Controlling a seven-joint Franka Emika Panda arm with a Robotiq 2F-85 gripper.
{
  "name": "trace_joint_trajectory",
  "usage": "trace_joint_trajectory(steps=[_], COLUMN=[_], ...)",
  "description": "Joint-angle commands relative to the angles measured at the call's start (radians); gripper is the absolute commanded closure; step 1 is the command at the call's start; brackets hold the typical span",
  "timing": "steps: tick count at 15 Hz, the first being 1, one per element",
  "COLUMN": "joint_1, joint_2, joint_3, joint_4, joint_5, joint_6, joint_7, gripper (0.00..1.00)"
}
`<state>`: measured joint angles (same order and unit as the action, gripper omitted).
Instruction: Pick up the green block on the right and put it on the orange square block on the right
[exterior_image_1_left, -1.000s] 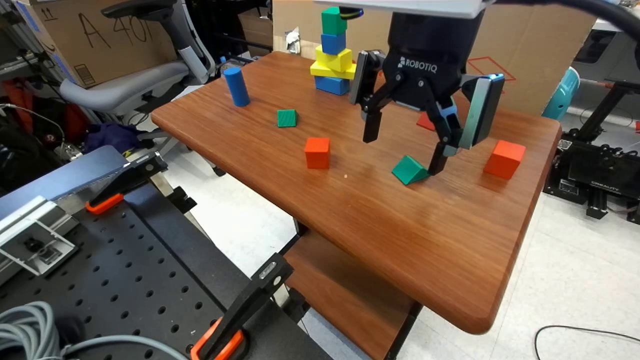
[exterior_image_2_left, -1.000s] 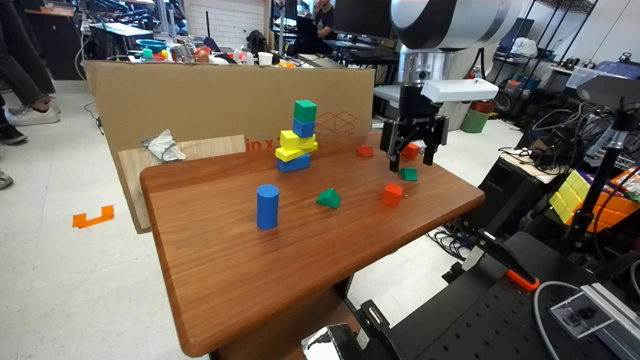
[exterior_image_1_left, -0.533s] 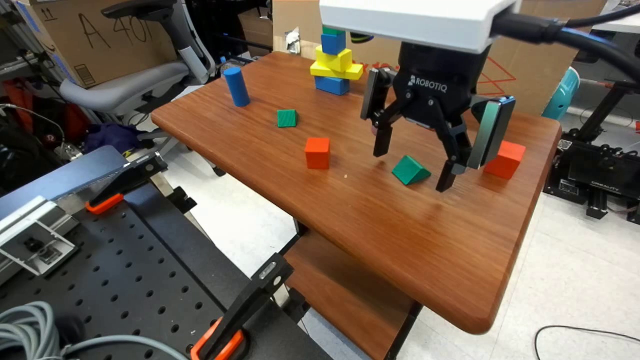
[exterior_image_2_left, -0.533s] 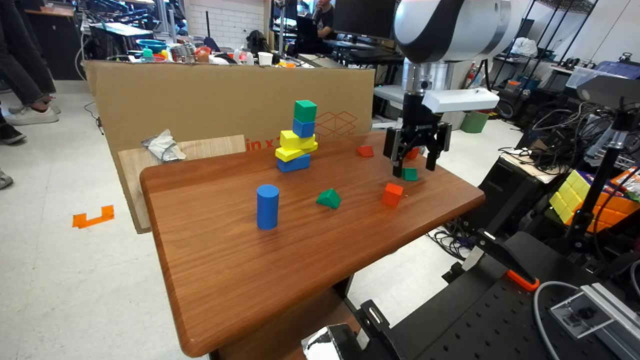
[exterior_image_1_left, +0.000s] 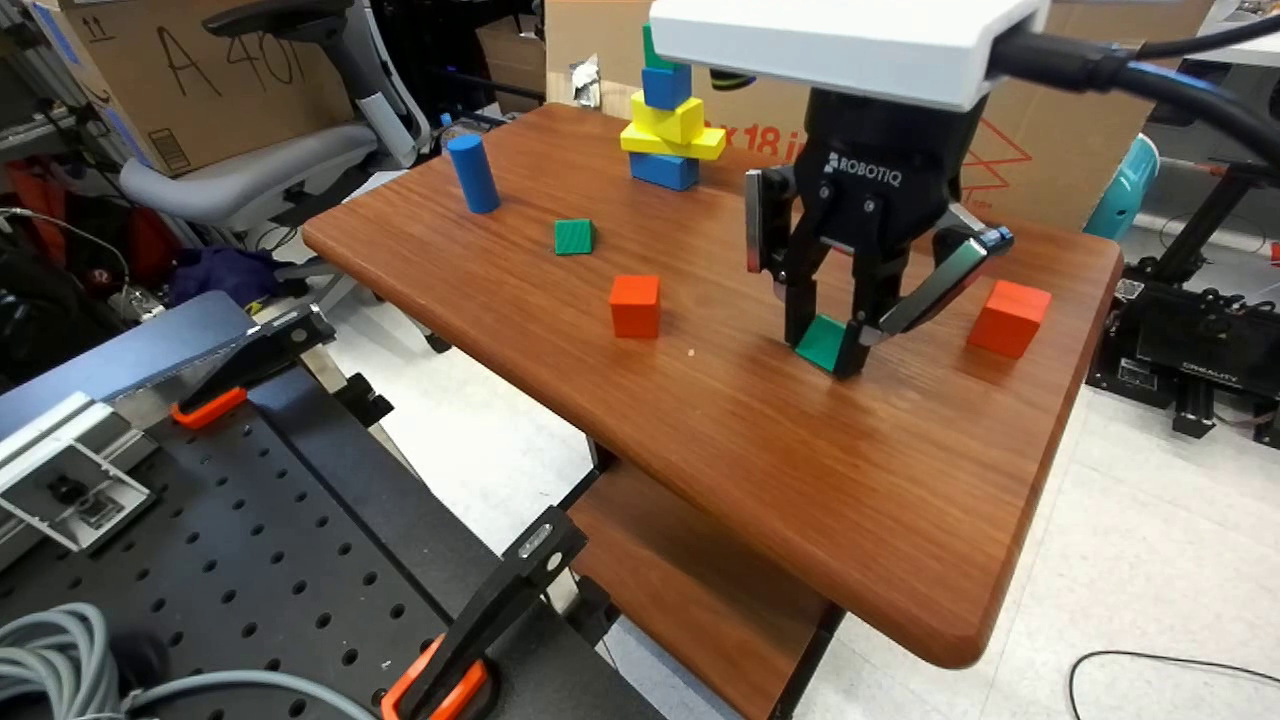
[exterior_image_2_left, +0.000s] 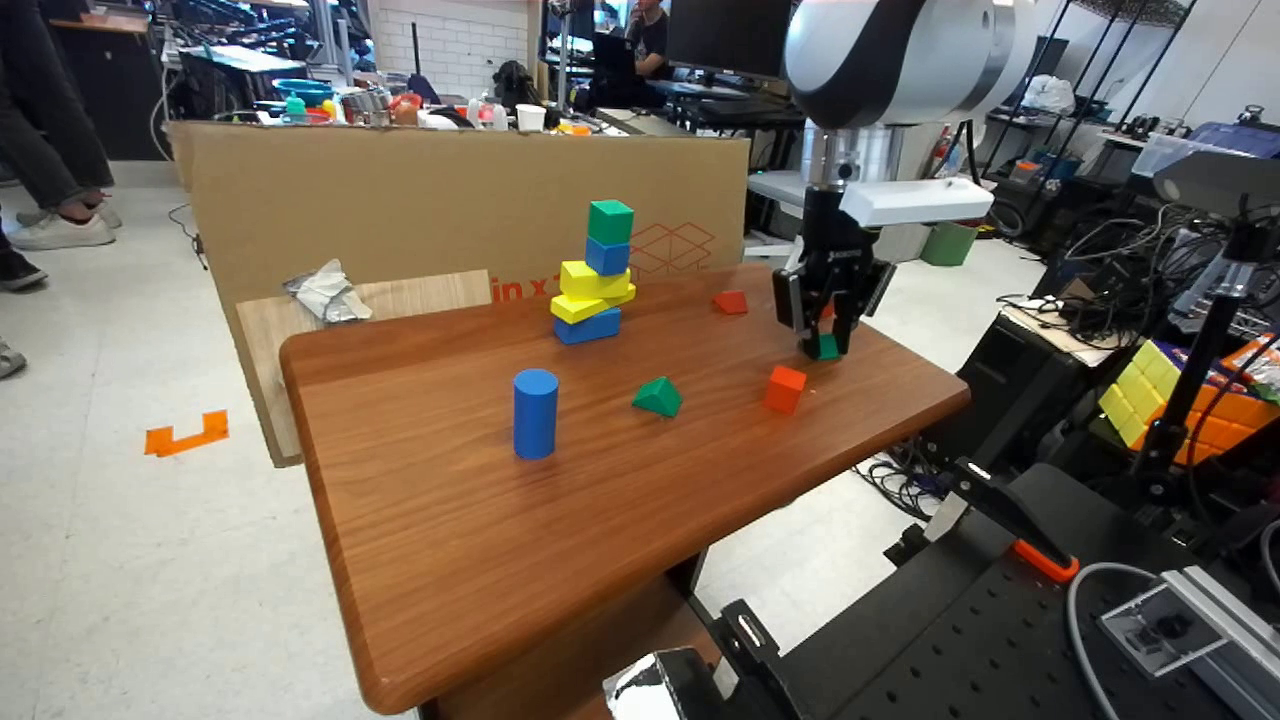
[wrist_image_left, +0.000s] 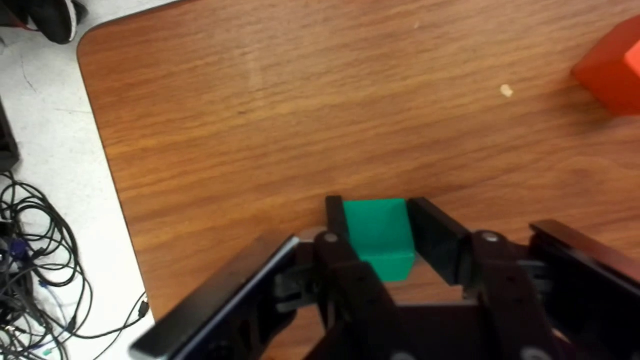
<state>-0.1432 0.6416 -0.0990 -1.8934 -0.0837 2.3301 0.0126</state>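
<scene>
Okay, a broad stretch of table (wrist_image_left: 215, 135) spreads ahead of my gripper (exterior_image_1_left: 825, 346) in the wrist view, its edge well off to my left, floor (wrist_image_left: 55, 115) beyond. In an exterior view the orange square block (exterior_image_1_left: 1010, 318) sits apart on my right, wood grain between us; another orange cube (exterior_image_1_left: 634, 306) sits on my left. My arm (exterior_image_2_left: 920, 60) comes from above, gripper pointing down, both fingers (wrist_image_left: 440, 240) pinching the sides of the green block (wrist_image_left: 378, 225), low at the table. Lifted or resting, I can't tell.
</scene>
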Motion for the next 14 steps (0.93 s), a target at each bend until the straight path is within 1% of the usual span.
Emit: trace_joint_trajectory(steps=[1,4,10,14], joint_1=[0.002,0.008,-0.006,-0.006], joint_2=[0.015,0.001,-0.057,-0.086], joint_3=[-0.007,-0.012,0.006,-0.004], joint_4=[0.02,0.02,0.024,0.038], joint_5=[0.015,-0.003,0.002,-0.019], joint_6=[0.006,-0.018,-0.054,-0.081], joint_7=[0.003,-0.009,-0.085,-0.13], gripper=[0.88,0.89,0.89,0.89])
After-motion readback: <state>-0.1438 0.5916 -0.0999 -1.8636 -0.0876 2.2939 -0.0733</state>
